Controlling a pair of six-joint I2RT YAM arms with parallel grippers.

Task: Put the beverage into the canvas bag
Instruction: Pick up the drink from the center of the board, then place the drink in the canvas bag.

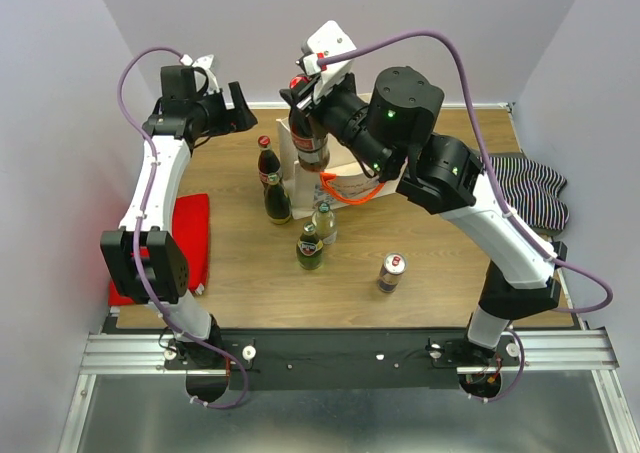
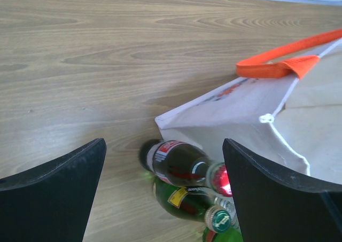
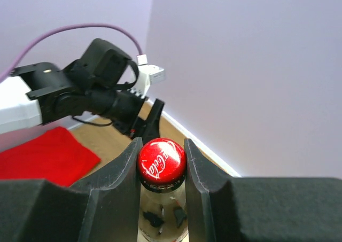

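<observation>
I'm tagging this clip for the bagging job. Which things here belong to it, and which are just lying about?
In the job:
cola bottle, clamped in the right gripper
canvas bag

Lying about:
standing red-capped bottle
dark bottle
clear bottle
green bottle
can
red cloth
striped cloth

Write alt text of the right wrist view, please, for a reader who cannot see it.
The right tool grips a bottle at the neck, its red cap between the two fingers. Behind it are the left arm, a red cloth on the wood table and a lilac wall.
</observation>
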